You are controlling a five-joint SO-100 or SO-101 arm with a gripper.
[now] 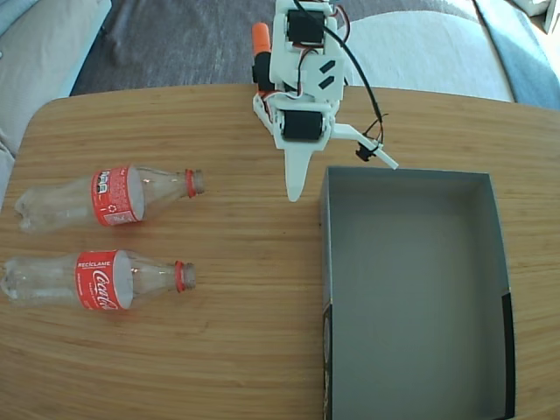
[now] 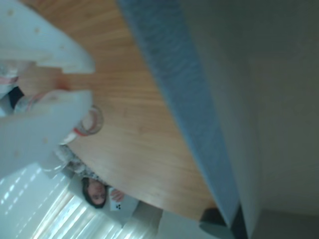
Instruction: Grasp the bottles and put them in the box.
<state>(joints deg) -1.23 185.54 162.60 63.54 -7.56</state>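
Two bottles lie on the table, the box stands apart to their right, the hand holds nothing.

In the fixed view the upper bottle point(image 1: 105, 197) and the lower bottle point(image 1: 96, 282) lie on their sides at the left of the wooden table point(image 1: 245, 350), one behind the other, both clear with red labels and red neck rings, open mouths pointing right. The dark grey box point(image 1: 416, 289), low-walled, sits at the right with bare table between. The white hand point(image 1: 296, 194) hangs near the box's far left corner; in the wrist view its fingers point(image 2: 55, 55) stand slightly parted around nothing. A person shows beyond the table edge there.
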